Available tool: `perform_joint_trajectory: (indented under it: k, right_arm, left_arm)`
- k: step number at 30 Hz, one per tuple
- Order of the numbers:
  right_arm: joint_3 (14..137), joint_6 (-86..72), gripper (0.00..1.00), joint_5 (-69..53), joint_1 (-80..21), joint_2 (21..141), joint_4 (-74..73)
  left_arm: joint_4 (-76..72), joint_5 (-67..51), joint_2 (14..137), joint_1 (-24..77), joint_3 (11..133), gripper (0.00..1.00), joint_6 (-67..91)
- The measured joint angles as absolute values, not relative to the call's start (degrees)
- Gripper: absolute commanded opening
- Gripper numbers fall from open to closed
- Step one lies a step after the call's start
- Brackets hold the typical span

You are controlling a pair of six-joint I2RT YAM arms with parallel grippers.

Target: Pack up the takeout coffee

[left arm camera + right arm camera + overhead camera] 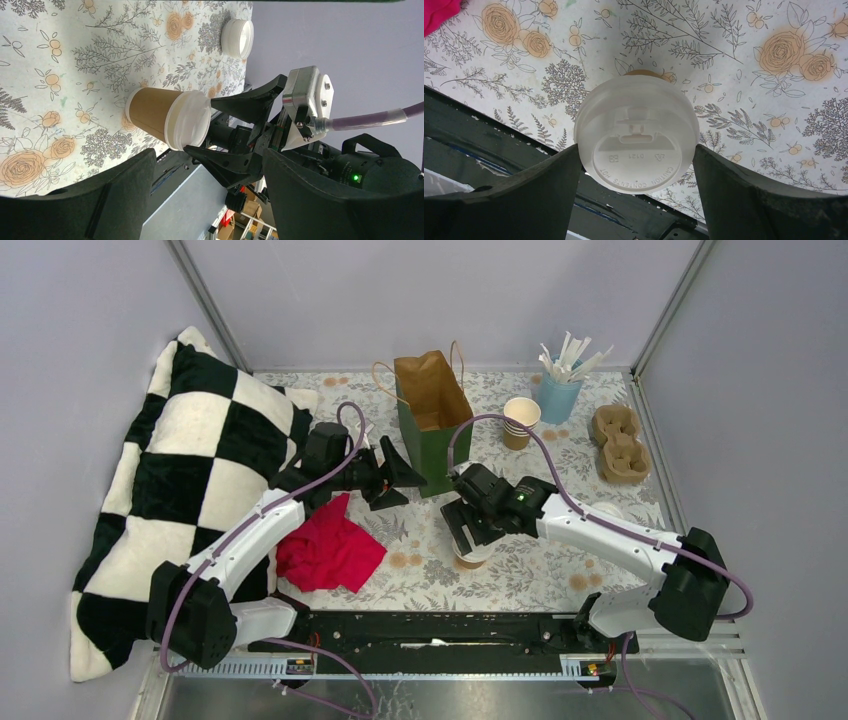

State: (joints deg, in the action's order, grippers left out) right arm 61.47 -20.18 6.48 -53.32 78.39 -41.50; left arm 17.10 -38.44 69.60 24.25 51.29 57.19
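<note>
A takeout coffee cup (470,557), tan paper with a white lid (636,132), stands upright on the flowered cloth in front of the green bag (432,415). My right gripper (468,536) reaches down over it, and its two pads press the lid's rim from both sides in the right wrist view (636,155). The left wrist view shows the same cup (152,115) with the right fingers (235,102) at its lid. My left gripper (392,483) is open and empty just left of the bag, its fingers wide apart (205,200). A stack of lidless tan cups (520,422) stands right of the bag.
A stack of white lids stands just behind my right arm. A blue cup of white sticks (559,390) and a pulp cup carrier (620,445) are at the back right. A red cloth (328,552) and a checkered pillow (190,470) lie at the left.
</note>
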Motion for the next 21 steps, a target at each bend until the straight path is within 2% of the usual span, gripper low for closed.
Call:
perform_joint_trajectory:
  k: [21]
  right_arm:
    - [61.56, -20.18, 0.91, 7.07, -54.11, 80.14, -41.45]
  left_arm:
    - [17.56, -38.76, 69.60, 24.25, 50.98, 0.82, 55.92]
